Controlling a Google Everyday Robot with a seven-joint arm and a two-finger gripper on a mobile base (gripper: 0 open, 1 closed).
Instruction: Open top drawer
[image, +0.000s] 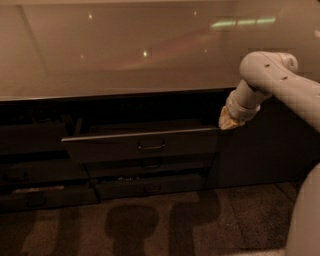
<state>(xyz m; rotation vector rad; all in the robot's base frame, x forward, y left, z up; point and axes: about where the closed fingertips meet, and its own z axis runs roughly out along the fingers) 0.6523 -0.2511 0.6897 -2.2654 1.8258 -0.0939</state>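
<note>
The top drawer (115, 148) stands partly out below the worktop (125, 55) edge. The gripper (227, 122) sits at the drawer's upper right corner, and I cannot tell its grip.

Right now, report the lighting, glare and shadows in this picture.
Camera view: dim, warm light; the countertop carries bright glints and a greenish streak; the recess above the top drawer is near black; the gripper, at that drawer's upper right corner, is lit pale; soft shadows lie on the floor.
</note>
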